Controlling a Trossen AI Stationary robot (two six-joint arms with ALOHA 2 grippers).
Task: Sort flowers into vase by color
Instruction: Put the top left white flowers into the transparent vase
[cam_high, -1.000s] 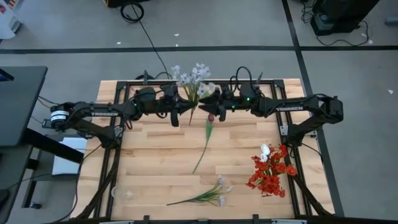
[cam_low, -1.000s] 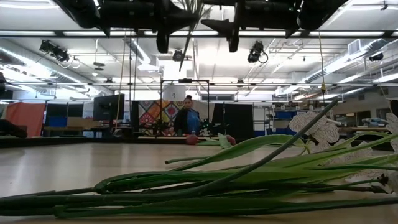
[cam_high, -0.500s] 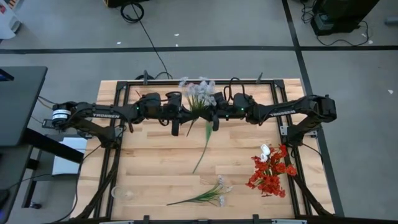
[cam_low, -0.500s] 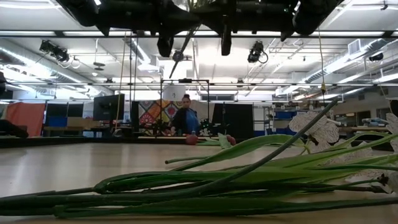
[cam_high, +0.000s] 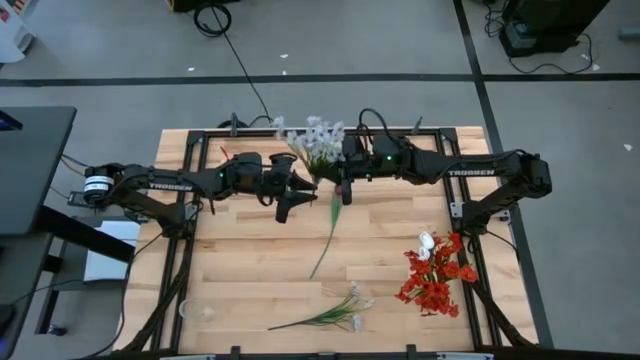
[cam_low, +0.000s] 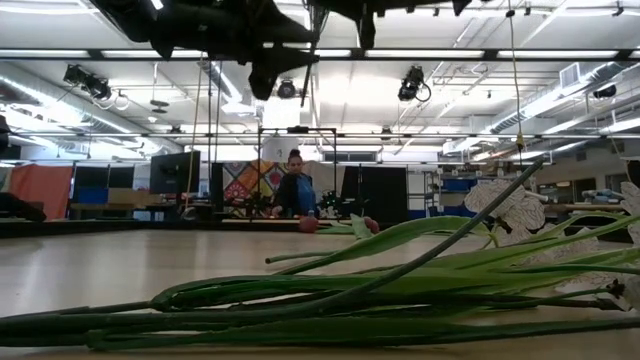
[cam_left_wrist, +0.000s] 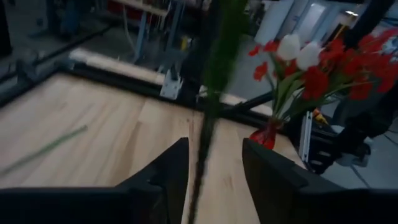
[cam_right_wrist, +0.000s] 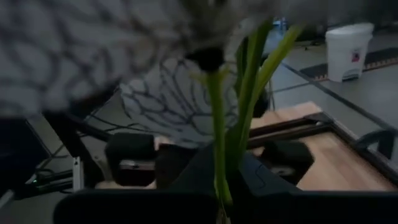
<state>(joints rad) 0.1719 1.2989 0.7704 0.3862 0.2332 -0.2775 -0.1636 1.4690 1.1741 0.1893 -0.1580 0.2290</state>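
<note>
My right gripper (cam_high: 345, 188) is above the table's far middle, shut on a spray of small white blossoms (cam_high: 315, 140) with green stems. My left gripper (cam_high: 297, 190) stands beside it, open; the spray's blurred lower stem (cam_left_wrist: 208, 118) runs between its fingers, apart from both. A dark maroon tulip (cam_high: 325, 238) lies flat on the table below them. Another white spray (cam_high: 330, 315) lies at the near edge. Red blooms and white tulips (cam_high: 432, 275) stand in a red vase (cam_left_wrist: 266, 134) at the near right. My right gripper pinches the spray's green stems (cam_right_wrist: 219, 168) between its two fingers, a little below the blossoms. The fingers come about level from the table's right side and lie across the stems. The spray stands roughly upright, blossoms above the fingers, lifted clear of the table.
A black metal frame (cam_high: 190, 160) runs around the table's far and side edges. Bare wood lies between the maroon tulip and the left edge. A small clear object (cam_high: 205, 312) sits at the near left. A person (cam_low: 297, 190) is in the room behind the table.
My right gripper has shut on the white spray's stems, then risen and rolled. My left gripper has opened and let go of the stem. The spray's blossoms are still over the table's far middle, staying clear of the table.
</note>
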